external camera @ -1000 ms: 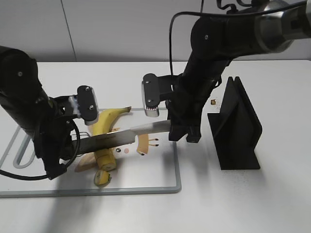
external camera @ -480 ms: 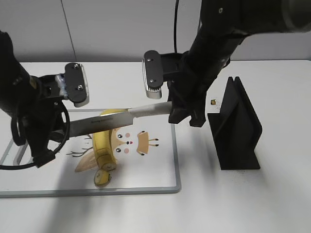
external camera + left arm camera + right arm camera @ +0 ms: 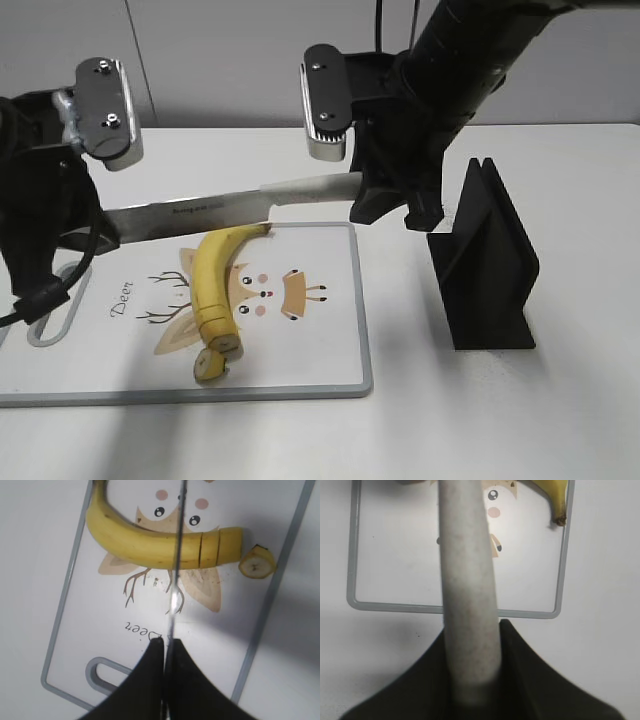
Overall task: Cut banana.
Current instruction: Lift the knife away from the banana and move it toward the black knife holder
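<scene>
Knife (image 3: 190, 212) clamped in both grippers, clear above banana (image 3: 214, 282) on board (image 3: 330, 370)

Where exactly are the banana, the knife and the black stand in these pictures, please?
banana (image 3: 209, 275): exterior view, middle of the yellow peel.
knife (image 3: 190, 212): exterior view, flat of the steel blade.
black stand (image 3: 490, 270): exterior view, its broad side wall.
</scene>
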Available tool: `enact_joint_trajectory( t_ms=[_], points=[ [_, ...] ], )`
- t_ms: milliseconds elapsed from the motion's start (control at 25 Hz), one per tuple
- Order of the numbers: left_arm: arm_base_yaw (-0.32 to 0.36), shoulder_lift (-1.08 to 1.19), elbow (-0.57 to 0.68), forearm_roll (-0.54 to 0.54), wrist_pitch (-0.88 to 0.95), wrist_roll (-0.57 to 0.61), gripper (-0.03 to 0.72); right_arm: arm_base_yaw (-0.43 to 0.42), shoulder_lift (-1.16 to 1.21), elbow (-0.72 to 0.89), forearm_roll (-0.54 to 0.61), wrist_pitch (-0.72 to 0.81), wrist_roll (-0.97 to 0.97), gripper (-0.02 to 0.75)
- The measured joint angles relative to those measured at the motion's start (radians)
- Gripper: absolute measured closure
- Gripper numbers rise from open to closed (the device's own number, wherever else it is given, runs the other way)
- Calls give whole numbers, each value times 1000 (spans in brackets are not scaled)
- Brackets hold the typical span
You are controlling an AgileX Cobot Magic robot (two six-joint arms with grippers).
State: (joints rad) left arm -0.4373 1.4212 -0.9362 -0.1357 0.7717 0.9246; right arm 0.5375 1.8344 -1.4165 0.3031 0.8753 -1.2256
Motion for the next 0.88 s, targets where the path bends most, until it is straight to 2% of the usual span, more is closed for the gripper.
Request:
enact_joint_trajectory(
  t_ms=[80, 160, 200, 320, 440, 520, 640, 760, 880],
  points=[
    [0, -9, 0, -6, 3, 0, 662, 0, -1, 0, 0, 10, 3, 559],
    [1, -19, 2, -8, 7, -1, 568, -1, -1, 0, -18, 20, 8, 567],
    [2, -20, 2, -8, 7, -1, 511, -1, -2, 0, -28, 20, 11, 568],
    [2, -20, 3, -19, 14, -2, 261, -2, -2, 0, -39, 20, 21, 573],
    [2, -34, 5, -20, 21, -4, 76, -3, -2, 0, -44, 20, 29, 575],
    [5, -57, 5, -11, 25, -4, 42, -4, -3, 0, -51, 20, 34, 575],
    [44, -117, 5, -6, 29, -14, 40, -6, -15, 0, -81, 26, 45, 577],
    [115, -183, 5, -3, 24, -58, 42, -7, -37, 0, -97, 38, 49, 577],
    [190, -247, 5, -2, 17, -154, 47, -7, -69, 0, -99, 47, 83, 577]
  ],
)
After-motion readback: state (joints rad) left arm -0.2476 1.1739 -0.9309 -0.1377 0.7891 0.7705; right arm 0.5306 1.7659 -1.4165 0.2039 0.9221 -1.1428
